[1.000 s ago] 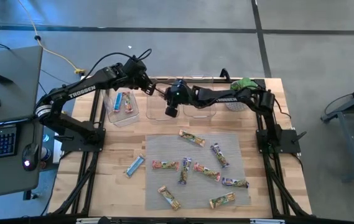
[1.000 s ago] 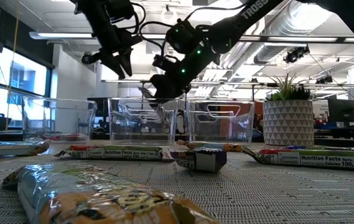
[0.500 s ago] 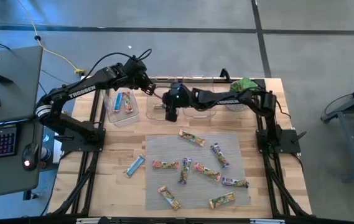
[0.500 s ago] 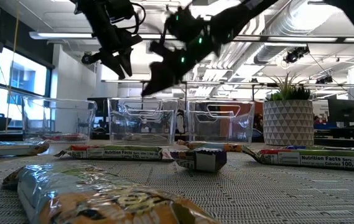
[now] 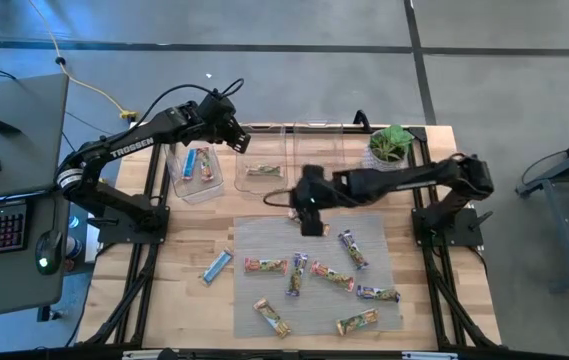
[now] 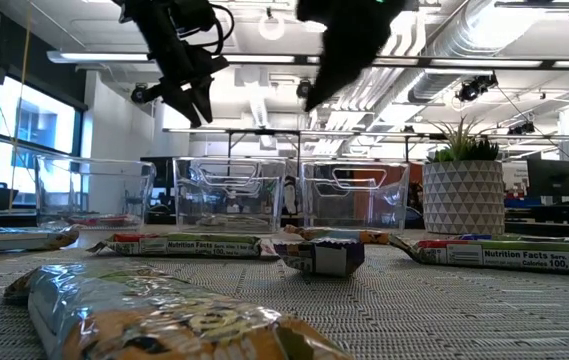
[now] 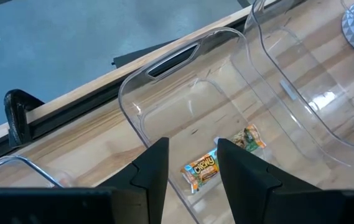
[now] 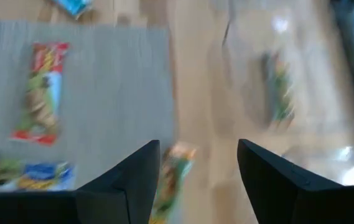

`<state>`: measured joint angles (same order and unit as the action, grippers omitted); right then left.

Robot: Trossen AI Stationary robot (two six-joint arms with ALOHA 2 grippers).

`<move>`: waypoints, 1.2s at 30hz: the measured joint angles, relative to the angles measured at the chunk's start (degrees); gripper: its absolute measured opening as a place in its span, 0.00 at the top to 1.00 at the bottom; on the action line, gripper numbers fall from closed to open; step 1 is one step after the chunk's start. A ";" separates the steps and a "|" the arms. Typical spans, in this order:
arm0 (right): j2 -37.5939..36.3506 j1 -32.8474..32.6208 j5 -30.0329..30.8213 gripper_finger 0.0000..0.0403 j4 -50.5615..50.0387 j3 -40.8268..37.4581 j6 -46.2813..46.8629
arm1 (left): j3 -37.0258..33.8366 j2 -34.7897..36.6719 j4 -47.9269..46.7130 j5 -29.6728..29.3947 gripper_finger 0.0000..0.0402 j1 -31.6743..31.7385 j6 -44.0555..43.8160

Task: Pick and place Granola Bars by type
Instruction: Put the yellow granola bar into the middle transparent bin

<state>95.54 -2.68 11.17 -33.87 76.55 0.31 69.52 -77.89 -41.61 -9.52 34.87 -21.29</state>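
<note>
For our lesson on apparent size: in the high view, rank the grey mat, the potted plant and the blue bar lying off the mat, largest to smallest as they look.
1. Grey mat, by far the largest.
2. Potted plant.
3. Blue bar, longer but thinner than the plant; these two look close, so their ranking is unsure.

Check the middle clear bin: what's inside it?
The middle bin holds one green-orange bar, lying flat on the bin floor. The left gripper's fingers cover part of the floor near it.

Granola Bars [image 5: 316, 275] lie scattered flat on the grey mat, some already in bins.
</note>
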 joint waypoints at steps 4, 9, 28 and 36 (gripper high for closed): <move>-1.52 -2.21 2.21 0.50 4.58 -9.24 8.72 | 0.00 0.00 -0.03 -0.02 0.67 -0.01 -0.01; -1.91 -1.68 1.31 0.50 17.85 -20.14 12.92 | 0.00 0.00 -0.02 0.00 0.67 -0.02 0.01; -1.78 -0.72 2.49 0.51 46.31 -41.45 14.90 | 0.00 0.00 -0.02 -0.02 0.67 0.00 0.01; -1.76 -0.72 2.58 0.51 51.47 -44.61 15.77 | 0.00 0.00 -0.02 -0.02 0.67 0.00 0.01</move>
<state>93.78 -3.40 13.75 17.59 31.94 16.08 69.52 -77.89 -41.63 -9.54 34.87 -21.28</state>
